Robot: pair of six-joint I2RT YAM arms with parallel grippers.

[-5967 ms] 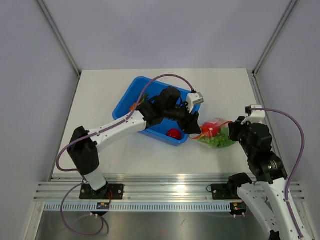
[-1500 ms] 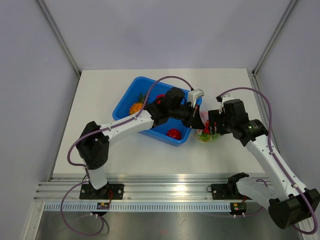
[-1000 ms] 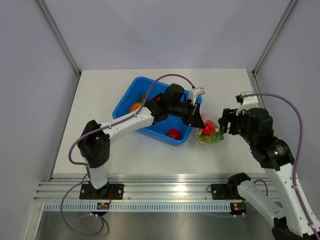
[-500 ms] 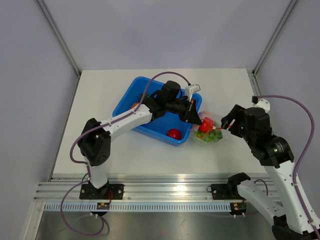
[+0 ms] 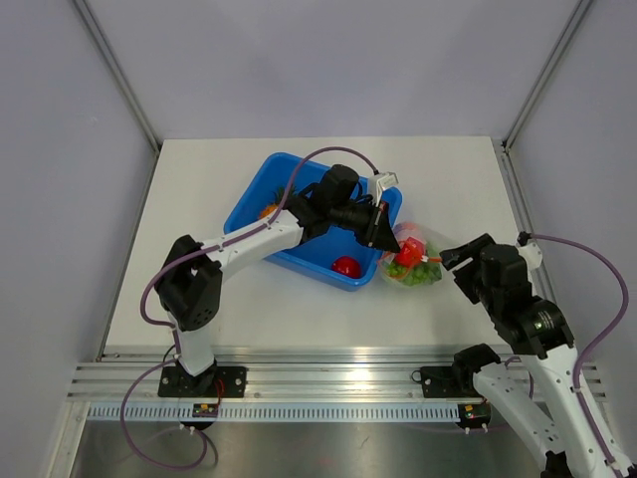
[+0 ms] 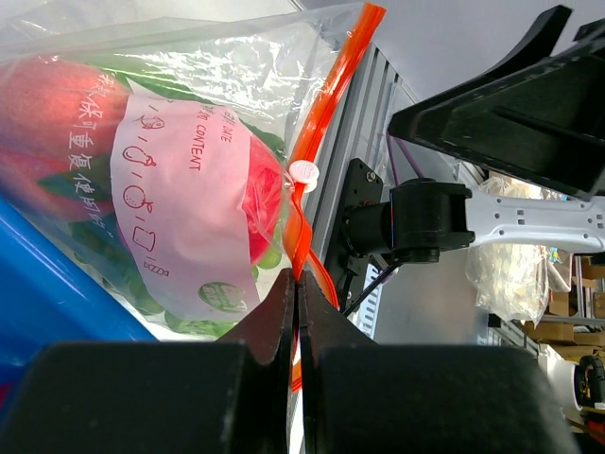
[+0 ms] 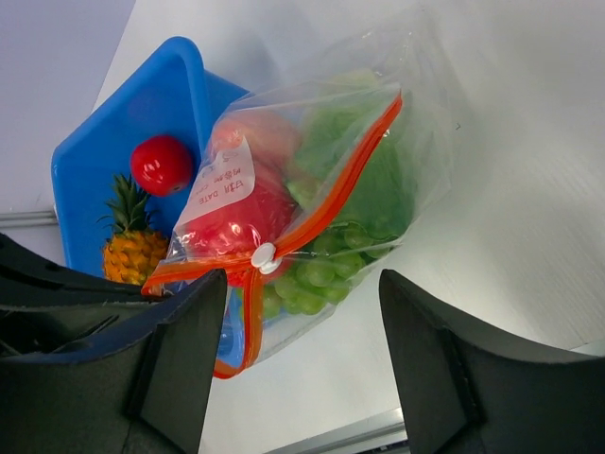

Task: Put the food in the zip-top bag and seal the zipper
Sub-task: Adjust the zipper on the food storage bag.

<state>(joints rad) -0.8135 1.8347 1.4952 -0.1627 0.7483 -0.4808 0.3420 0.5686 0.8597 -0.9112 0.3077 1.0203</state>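
Observation:
The zip-top bag (image 5: 410, 263) hangs just right of the blue tub, holding a red fruit (image 7: 241, 219), a pink peach and green food (image 7: 364, 189). My left gripper (image 5: 386, 237) is shut on the end of the orange-red zipper (image 6: 326, 104), pinching the strip between its fingertips (image 6: 284, 298). A white slider (image 7: 263, 256) sits partway along the zipper (image 7: 331, 194). The strip is joined beyond the slider and split in two toward my left gripper. My right gripper (image 7: 302, 281) stands open facing the bag (image 7: 312, 142), apart from it, at the bag's right (image 5: 453, 254).
The blue tub (image 5: 254, 204) lies left of the bag with a pineapple (image 7: 132, 251) and a round red fruit (image 5: 346, 266) in it. A metal rail (image 5: 328, 383) runs along the near table edge. Walls close in the left, right and back.
My right gripper has opened and has barely moved. My left gripper keeps its pinch on the zipper end and has barely moved.

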